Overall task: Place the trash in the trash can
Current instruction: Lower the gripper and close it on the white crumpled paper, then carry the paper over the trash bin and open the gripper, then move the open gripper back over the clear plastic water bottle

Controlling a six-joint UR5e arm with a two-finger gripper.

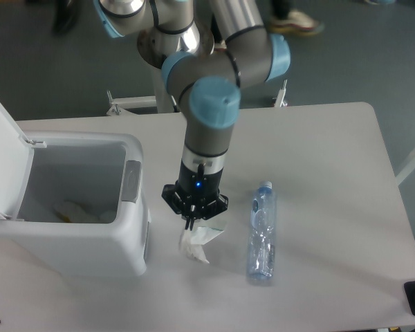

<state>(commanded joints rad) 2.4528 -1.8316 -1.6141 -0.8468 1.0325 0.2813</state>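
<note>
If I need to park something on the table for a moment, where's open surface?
Right of the water bottle, the table is bare out to its right edge, and behind the bottle up to the far edge. It is crowded between the trash can and the bottle, where the gripper holds the wrapper.

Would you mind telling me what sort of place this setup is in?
Probably a robotics lab or test room: a robot arm works at a bare white table, with grey floor and someone's shoes behind.
</note>
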